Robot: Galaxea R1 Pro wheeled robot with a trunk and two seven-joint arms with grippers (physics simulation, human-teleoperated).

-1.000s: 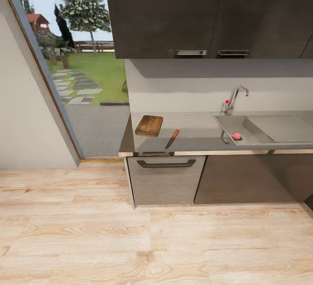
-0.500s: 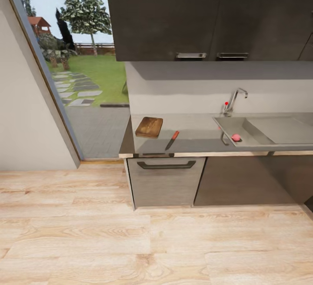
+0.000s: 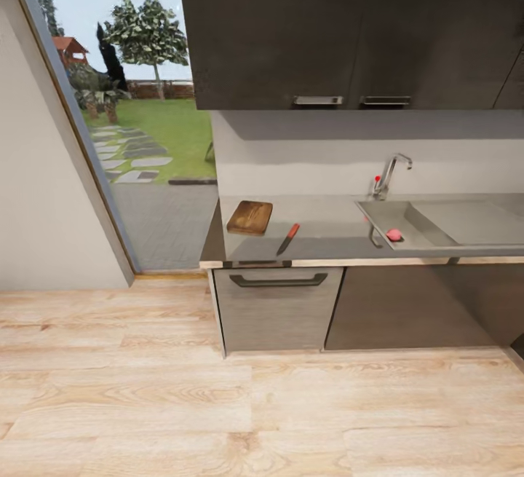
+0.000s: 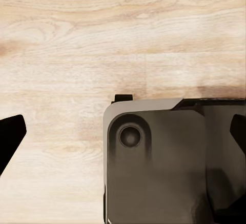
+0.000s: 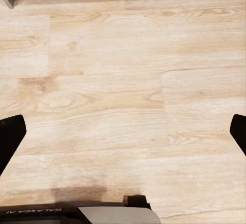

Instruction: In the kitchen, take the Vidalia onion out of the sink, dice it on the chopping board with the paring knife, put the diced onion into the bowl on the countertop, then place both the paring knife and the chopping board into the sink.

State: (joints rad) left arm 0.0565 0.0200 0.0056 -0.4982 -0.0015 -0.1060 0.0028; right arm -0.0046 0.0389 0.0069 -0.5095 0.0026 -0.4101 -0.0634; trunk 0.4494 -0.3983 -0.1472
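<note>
Both grippers spread wide over wood floor (image 5: 123, 80), onion (image 3: 393, 234) in sink (image 3: 451, 226), knife (image 3: 288, 238) beside board (image 3: 249, 217)

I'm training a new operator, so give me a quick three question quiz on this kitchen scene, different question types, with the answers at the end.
1. True or false: the Vidalia onion lies in the sink.
2. Which lies nearer the sink, on the countertop: A) the chopping board B) the paring knife?
3. Fill in: both wrist views look down on a light wood ____.

Key: 1 true; 2 B; 3 floor.
</note>
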